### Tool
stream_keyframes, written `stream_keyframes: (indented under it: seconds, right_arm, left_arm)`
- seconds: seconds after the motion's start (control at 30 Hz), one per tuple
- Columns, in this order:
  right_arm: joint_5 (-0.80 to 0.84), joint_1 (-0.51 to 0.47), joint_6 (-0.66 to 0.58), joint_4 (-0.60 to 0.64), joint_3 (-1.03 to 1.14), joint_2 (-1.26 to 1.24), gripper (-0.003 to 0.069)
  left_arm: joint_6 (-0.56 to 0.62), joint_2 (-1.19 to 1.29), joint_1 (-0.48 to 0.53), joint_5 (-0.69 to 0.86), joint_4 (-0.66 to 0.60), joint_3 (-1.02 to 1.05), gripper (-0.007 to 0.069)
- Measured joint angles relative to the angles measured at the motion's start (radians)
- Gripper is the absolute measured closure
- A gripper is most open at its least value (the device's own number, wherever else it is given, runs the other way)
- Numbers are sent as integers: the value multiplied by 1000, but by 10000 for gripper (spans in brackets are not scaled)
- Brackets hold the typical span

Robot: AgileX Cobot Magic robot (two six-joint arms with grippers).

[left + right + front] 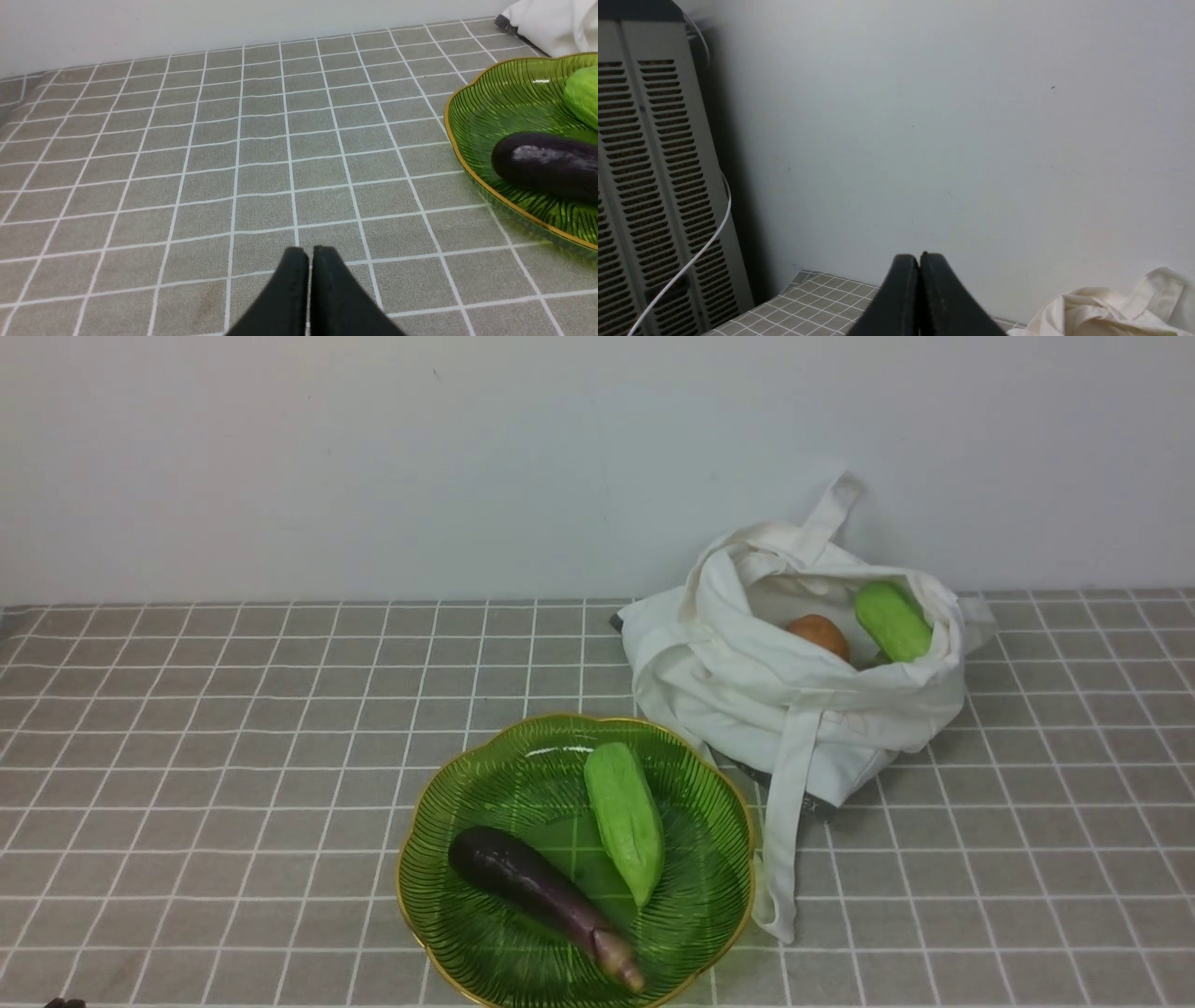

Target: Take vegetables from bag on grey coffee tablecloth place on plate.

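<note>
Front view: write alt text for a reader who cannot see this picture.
A green glass plate on a grey checked tablecloth holds a purple eggplant and a light green gourd. Behind it to the right, an open white bag contains another green gourd and a small orange-brown vegetable.

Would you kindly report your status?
Left gripper, right gripper shut, empty. Eggplant, gourd on plate; second gourd, orange vegetable in bag. Nothing blocking.

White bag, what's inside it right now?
In the bag, a light green gourd and a small orange-brown round vegetable show at the open mouth. Anything deeper is hidden by cloth folds.
</note>
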Motion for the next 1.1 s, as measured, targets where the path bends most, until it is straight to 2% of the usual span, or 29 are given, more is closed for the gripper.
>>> stream_keyframes:
  seconds: [0.33, 0.5, 0.8, 0.87, 1.0, 1.1]
  right_arm:
    - [0, 0, -8, 25, 2, -1, 673]
    - [-19, 0, -121, 99, 23, -1, 673]
    - [-25, -14, -158, 110, 72, -27, 673]
    - [-29, -87, -158, 88, 116, -51, 673]
    - [-31, -321, -161, 44, 247, -61, 673]
    - [-30, -448, -161, 23, 359, -61, 673]
  left_arm:
    - [0, 0, 0, 0, 0, 0, 629]
    - [0, 0, 0, 0, 0, 0, 629]
    - [0, 0, 0, 0, 0, 0, 629]
    - [0, 0, 0, 0, 0, 0, 629]
    - [0, 0, 0, 0, 0, 0, 629]
    - [0, 0, 0, 0, 0, 0, 629]
